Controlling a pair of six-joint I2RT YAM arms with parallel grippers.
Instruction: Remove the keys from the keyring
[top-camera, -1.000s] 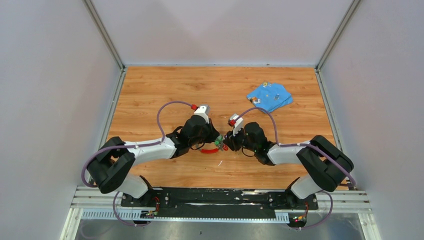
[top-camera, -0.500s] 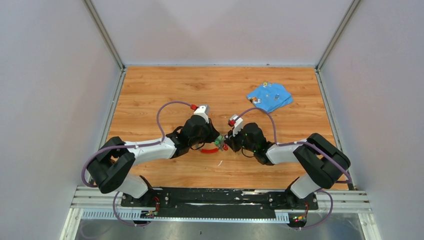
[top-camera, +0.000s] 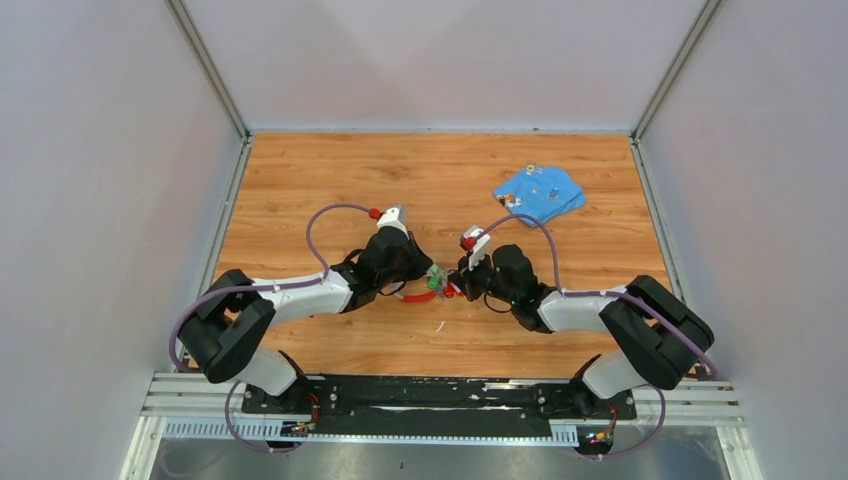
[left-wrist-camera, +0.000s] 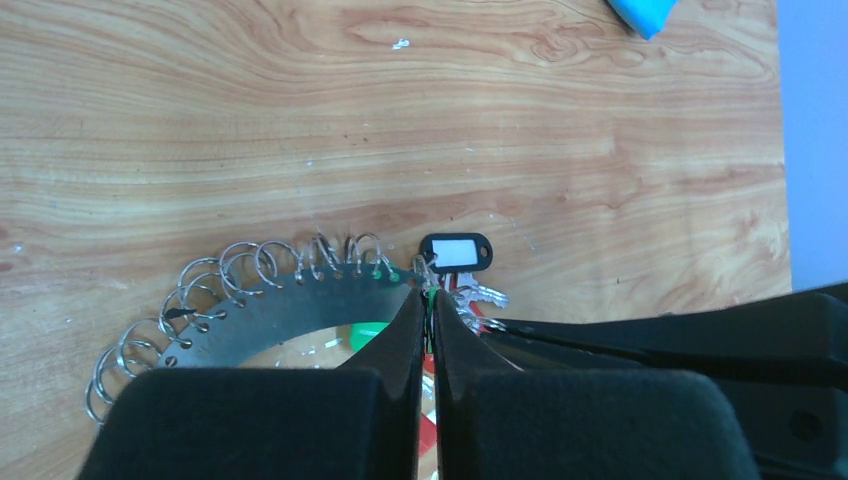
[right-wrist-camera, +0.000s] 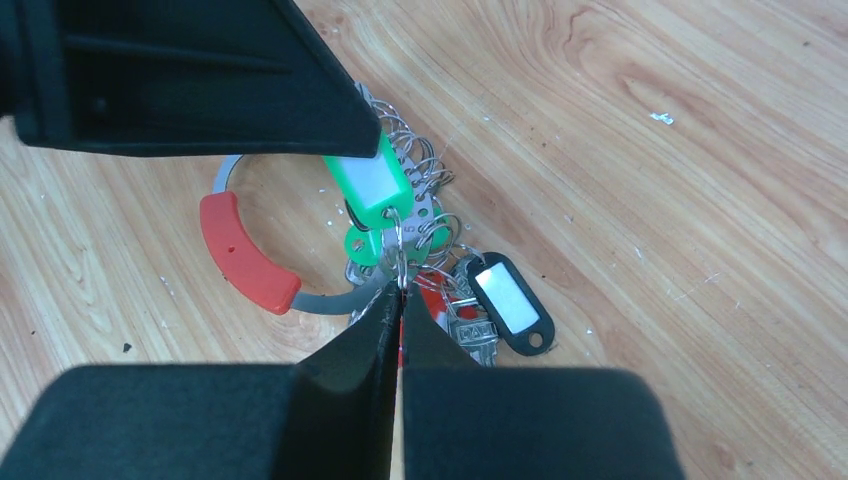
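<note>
holds green tag (right-wrist-camera: 365, 185) in shut left gripper (left-wrist-camera: 432, 300). pinches small ring (right-wrist-camera: 399, 268) among keys (right-wrist-camera: 465, 335) with right gripper (right-wrist-camera: 400, 295), fully closed. finds keyring (right-wrist-camera: 330, 300) between both grippers, mid-surface (right-wrist-camera: 650, 200), keys bunched at its rim.

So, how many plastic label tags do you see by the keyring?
2. A green tag sits against the keyring; a black tag with a white label lies beside the keys on the table. More may be hidden.

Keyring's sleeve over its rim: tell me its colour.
Red. The sleeve on the keyring shows best in the right wrist view.
</note>
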